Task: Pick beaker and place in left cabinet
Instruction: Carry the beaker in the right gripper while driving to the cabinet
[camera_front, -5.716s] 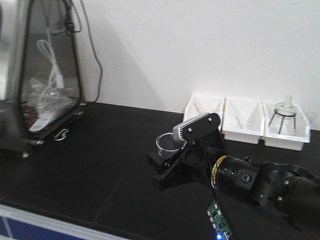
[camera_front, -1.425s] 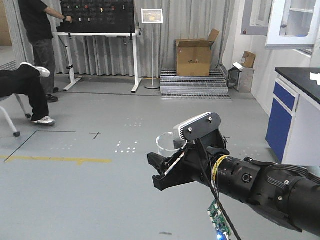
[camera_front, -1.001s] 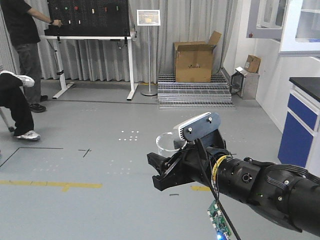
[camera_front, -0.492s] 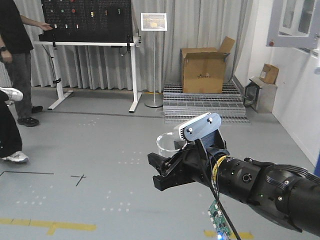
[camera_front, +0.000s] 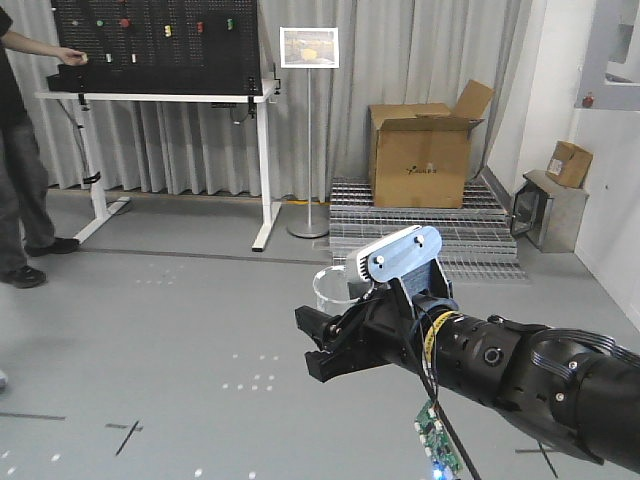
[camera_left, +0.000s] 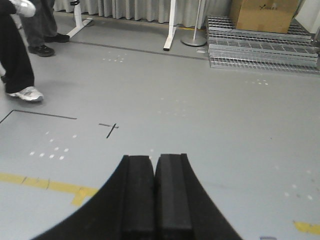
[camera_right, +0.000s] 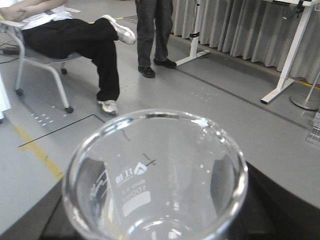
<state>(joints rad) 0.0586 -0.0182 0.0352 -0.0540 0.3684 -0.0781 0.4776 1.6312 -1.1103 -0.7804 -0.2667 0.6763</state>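
Beaker (camera_front: 333, 284) upright, long axis vertical, mouth up, held above the floor (camera_front: 170, 330) at centre frame by the right gripper (camera_front: 318, 343), its jaws clamped on the glass. Left gripper (camera_left: 154, 160) pressed fully together, nothing in it. Versus half a second ago: arm and beaker sit unchanged, cardboard box (camera_front: 428, 150) looms slightly larger

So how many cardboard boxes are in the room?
2. The large open brown cardboard box stands on the metal grating; the small closed brown one sits on a grey metal unit at the right. Others may be hidden.
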